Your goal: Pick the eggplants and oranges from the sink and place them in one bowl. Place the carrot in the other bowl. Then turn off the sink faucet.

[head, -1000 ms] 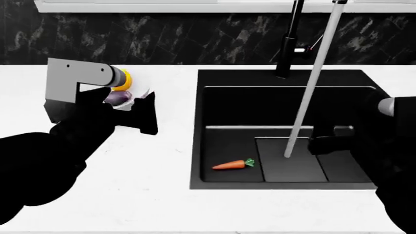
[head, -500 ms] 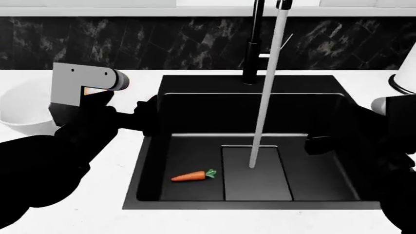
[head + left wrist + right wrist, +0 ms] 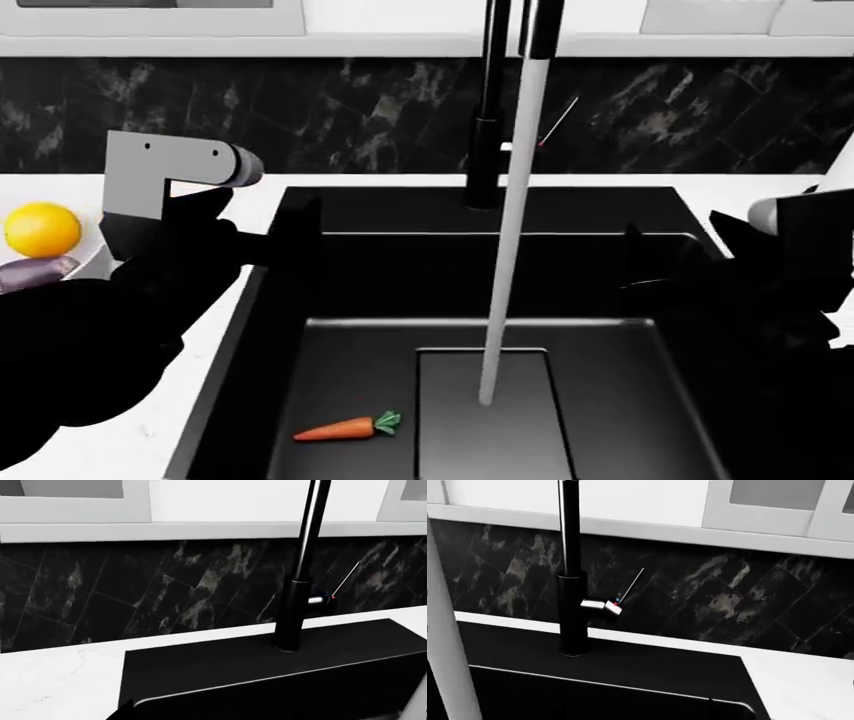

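Matt black sink, its floor panel a flatter grey. The faucet is a satin black tube with a silvery metal lever stub. White marbled stone table, smooth. Glossy black veined tile backsplash. The carrot looks smooth, the orange smooth and faintly shiny.

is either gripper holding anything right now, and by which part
Nothing visibly held; the jaws are too dark to read. The small orange carrot lies loose on the black sink floor.

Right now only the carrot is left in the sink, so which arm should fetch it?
Probably the left. The carrot lies on the sink's left side, nearer the left pincer; the right pincer hangs beyond the water stream.
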You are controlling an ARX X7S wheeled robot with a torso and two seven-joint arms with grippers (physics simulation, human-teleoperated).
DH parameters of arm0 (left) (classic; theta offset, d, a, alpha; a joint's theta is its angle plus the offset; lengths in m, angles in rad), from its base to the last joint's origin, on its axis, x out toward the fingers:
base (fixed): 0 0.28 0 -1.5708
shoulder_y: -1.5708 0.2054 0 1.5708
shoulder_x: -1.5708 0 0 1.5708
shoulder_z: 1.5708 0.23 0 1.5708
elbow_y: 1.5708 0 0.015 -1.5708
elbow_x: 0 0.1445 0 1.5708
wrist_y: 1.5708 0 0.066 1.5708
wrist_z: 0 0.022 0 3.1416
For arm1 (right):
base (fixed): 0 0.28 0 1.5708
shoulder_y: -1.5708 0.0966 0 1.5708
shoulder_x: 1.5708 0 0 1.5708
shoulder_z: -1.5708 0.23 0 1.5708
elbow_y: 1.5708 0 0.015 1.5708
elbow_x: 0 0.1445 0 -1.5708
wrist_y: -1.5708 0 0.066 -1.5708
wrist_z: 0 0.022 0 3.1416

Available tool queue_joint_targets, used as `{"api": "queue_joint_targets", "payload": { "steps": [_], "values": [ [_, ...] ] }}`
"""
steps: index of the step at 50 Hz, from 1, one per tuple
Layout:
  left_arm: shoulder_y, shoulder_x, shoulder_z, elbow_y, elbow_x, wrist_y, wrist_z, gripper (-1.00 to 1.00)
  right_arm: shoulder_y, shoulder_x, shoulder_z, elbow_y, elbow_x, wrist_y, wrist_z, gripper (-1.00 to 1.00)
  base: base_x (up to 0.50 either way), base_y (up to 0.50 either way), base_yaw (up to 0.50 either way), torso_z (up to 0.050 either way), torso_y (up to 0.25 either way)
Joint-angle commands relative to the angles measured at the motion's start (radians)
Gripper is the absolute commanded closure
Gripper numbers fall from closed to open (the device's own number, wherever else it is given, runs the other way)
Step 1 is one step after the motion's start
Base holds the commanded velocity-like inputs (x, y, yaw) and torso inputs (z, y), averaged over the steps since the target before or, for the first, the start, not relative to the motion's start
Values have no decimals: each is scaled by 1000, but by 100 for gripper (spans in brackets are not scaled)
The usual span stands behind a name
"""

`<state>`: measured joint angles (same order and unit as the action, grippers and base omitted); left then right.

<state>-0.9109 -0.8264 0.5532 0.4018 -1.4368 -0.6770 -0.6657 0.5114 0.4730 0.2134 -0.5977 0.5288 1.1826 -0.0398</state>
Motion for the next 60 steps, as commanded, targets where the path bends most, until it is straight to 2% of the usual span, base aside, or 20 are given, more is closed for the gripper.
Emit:
{"api": "queue_joint_targets", "payload": {
  "steps": [1,12,47,50,55,60],
  "values": [
    [-3,4,3,-1,1,-1,-3,-100,3,2,-4,-3,4,3,5,-100,340,-227,0,0,0],
    [0,10,8,-5,8,-1,-4,-100,-4,3,-6,6,4,-15,3,-100,339,-241,0,0,2],
    [-11,19,22,-26,20,-10,17,-100,-13,4,-13,14,2,-22,27,-100,203,-3,0,0,0],
    [-59,28,58,-38,39,-62,47,-100,-4,2,-1,11,14,4,33,-100,0,0,0,0,0],
    [-233,99,178,-132,115,-221,140,-100,15,0,17,-4,37,59,47,-100,0,0,0,0,0],
    [-376,181,308,-218,169,-361,298,-100,15,-1,33,-14,50,89,55,-100,0,0,0,0,0]
  ]
}}
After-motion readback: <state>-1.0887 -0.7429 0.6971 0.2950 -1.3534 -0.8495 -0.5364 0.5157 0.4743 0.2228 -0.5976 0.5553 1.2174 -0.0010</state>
